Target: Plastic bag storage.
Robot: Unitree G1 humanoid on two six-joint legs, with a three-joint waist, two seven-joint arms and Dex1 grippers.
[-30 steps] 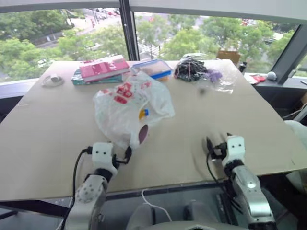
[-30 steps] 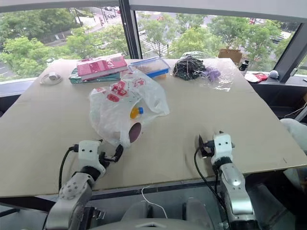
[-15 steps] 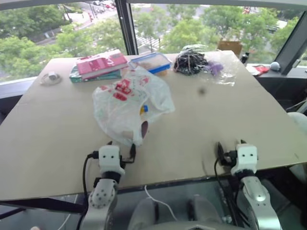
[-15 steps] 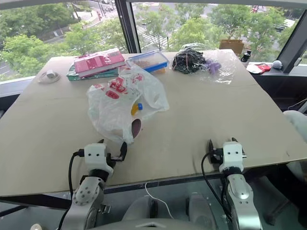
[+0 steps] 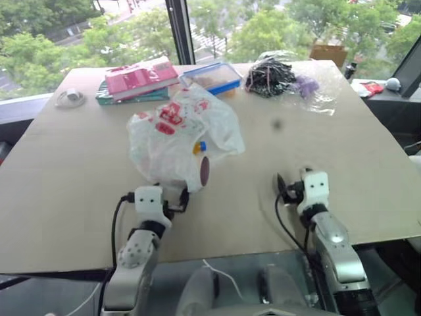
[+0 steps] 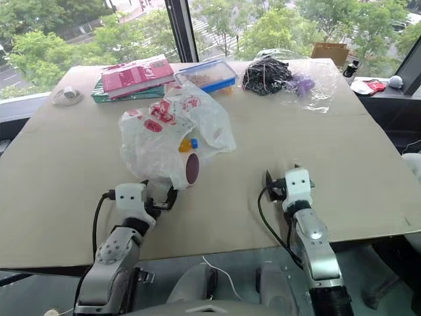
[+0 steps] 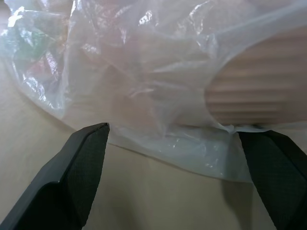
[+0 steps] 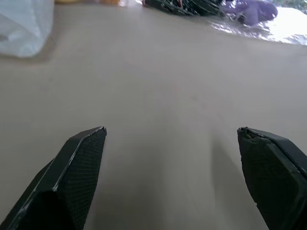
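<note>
bright window daylight, soft shadows

We see red printed labels on the plastic bag (image 5: 181, 135), yet we cannot read any of their characters.

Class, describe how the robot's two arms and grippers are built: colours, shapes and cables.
Both arms are silver-grey, speckled near the wrists, each ending in a white boxy block. The left gripper and right gripper have two black wedge-shaped textured fingers. A black cable loops beside each wrist.
</note>
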